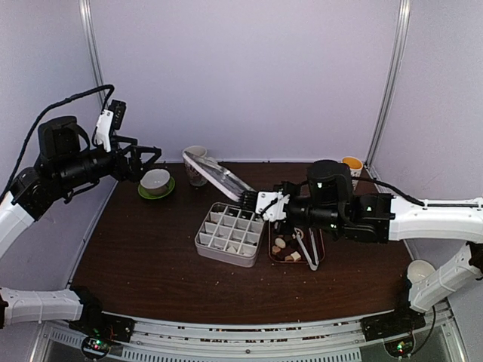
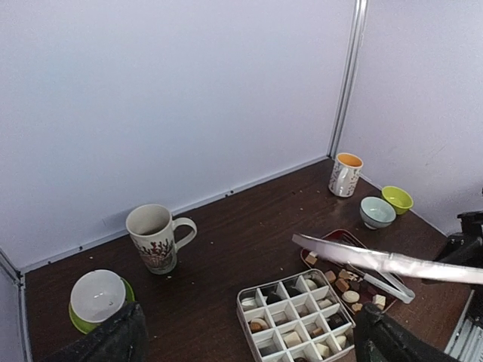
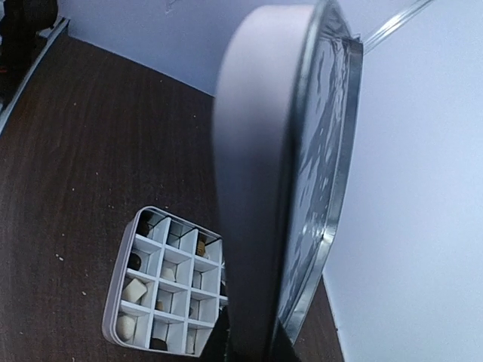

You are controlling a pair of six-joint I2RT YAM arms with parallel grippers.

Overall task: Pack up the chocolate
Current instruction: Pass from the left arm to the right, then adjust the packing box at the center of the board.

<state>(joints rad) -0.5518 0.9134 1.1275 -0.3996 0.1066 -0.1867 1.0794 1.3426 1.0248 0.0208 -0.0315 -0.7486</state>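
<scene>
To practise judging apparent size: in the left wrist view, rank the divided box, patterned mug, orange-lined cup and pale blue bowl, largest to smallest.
1. divided box
2. patterned mug
3-4. orange-lined cup and pale blue bowl look about alike; both stand farther from the camera, so I won't rank them.

A robotics lab booth. Pale wall panels (image 1: pixel 249 75) on aluminium posts (image 1: pixel 389 83) box in one dark table (image 1: pixel 143 249) — robot arms (image 1: pixel 438 215) bolted at its edge.
</scene>
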